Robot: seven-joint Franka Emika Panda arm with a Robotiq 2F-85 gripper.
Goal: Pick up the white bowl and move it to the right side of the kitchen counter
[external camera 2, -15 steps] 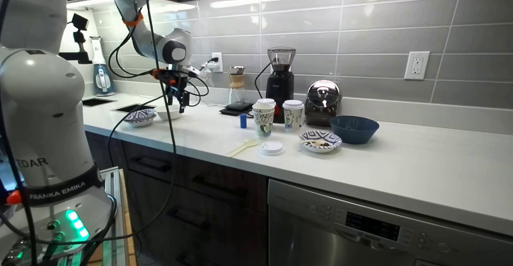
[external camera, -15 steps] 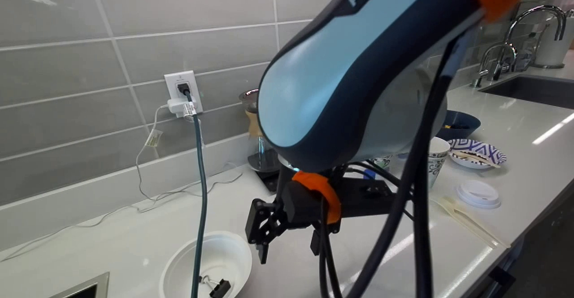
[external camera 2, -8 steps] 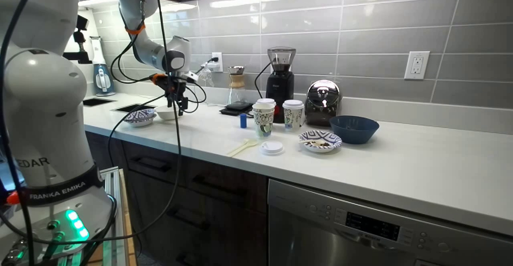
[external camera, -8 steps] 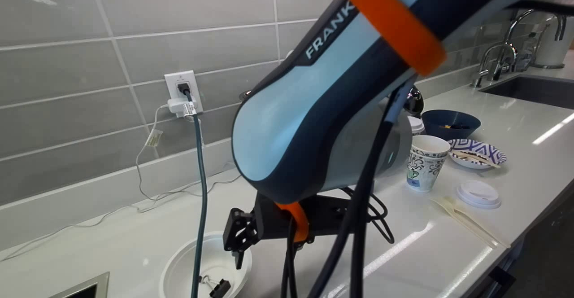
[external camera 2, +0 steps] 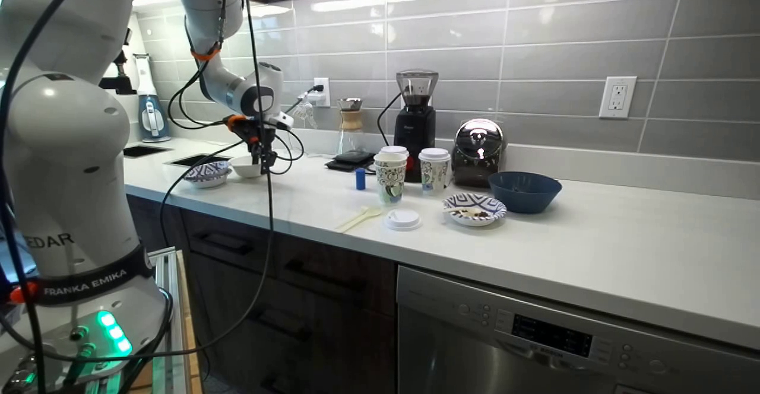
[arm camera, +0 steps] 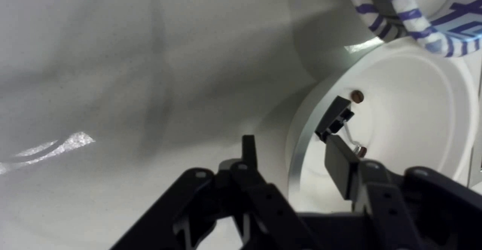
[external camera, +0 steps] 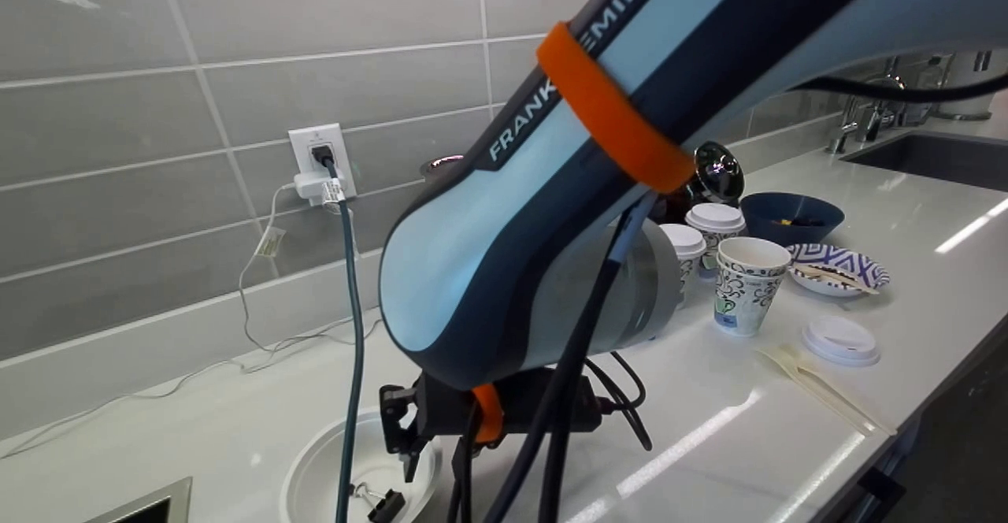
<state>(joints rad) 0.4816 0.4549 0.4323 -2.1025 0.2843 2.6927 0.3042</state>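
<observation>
On the kitchen counter, beside a patterned dish, the white bowl sits under my gripper, which I hold spread, one finger over the bowl's inside and one beyond its wall, seemingly so that closing can pinch the rim.

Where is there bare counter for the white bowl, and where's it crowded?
In an exterior view, the widest free patch of kitchen counter lies right of the blue bowl; a smaller one separates the white bowl from the pale cutlery. It's crowded around the paper cups, loose lid and patterned dish beside the blue bowl.
</observation>
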